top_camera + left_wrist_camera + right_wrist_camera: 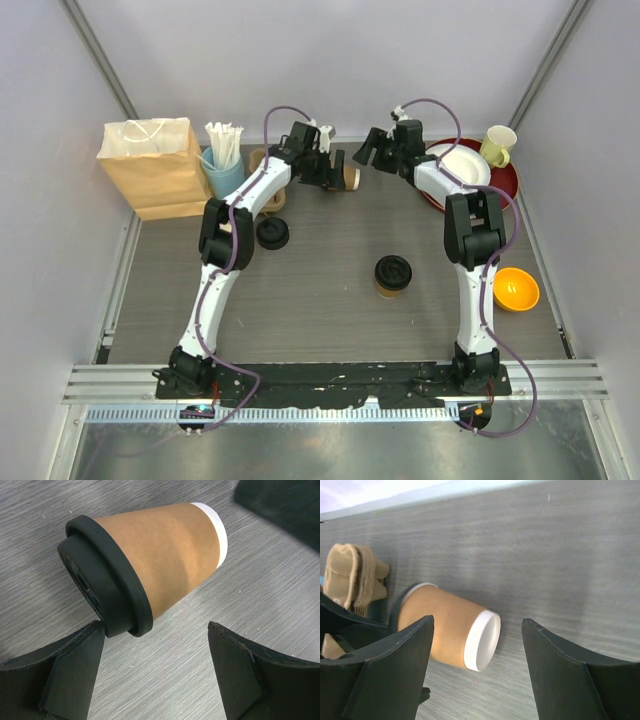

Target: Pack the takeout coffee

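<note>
Brown kraft paper and black plastic: one takeout coffee cup point(165, 555) is pictured tipped on its side on the grey wood-grain table point(330, 320), towards the far edge. Its black lid point(117, 577) is pointed at the left arm and its white base is turned towards the right arm. The left gripper point(155, 629) is held low just before the lid, its fingers point(70, 670) spread wide and grasping nothing. One fingertip is seen just beside the lid's rim; whether it touches cannot be told. The right gripper point(477, 621) is hung opposite, at the cup's base end, its fingers point(570, 675) likewise parted and empty. A second lidded cup point(392, 272) is shown standing upright near the middle of the table, well apart from both grippers. A loose black lid point(272, 232) is laid flat beside the left arm. At the far left, a kraft paper bag point(150, 165) is stood upright, with a light-blue cup of white straws point(225, 165) just beside it. At the far right, a white plate point(460, 160) is set on a red plate point(505, 185), with a pale-yellow mug point(499, 145) at its far rim. An orange bowl point(516, 289) is placed nearer, right of the right arm.
</note>
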`<state>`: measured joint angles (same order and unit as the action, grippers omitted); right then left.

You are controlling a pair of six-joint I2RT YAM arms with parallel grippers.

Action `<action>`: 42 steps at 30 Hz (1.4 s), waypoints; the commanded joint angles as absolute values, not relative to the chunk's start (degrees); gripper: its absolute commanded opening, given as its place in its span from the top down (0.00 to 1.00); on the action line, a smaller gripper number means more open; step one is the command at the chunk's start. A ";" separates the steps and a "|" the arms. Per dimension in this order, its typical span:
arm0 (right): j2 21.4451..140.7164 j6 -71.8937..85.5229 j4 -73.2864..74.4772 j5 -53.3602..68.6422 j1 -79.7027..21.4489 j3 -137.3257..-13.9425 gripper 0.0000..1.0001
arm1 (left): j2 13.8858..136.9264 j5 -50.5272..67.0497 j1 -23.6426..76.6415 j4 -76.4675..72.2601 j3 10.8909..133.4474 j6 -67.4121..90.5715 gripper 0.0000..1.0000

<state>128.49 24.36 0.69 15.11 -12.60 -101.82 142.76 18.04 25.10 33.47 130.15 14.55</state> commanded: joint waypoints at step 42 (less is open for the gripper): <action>124.28 36.65 -12.57 26.98 -15.91 -82.89 0.45 | 132.98 33.83 24.87 30.58 126.04 -7.99 0.26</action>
<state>128.29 37.76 -11.29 27.49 -14.37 -85.78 141.99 26.65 23.68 30.92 128.40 -5.69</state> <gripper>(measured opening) 0.550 0.753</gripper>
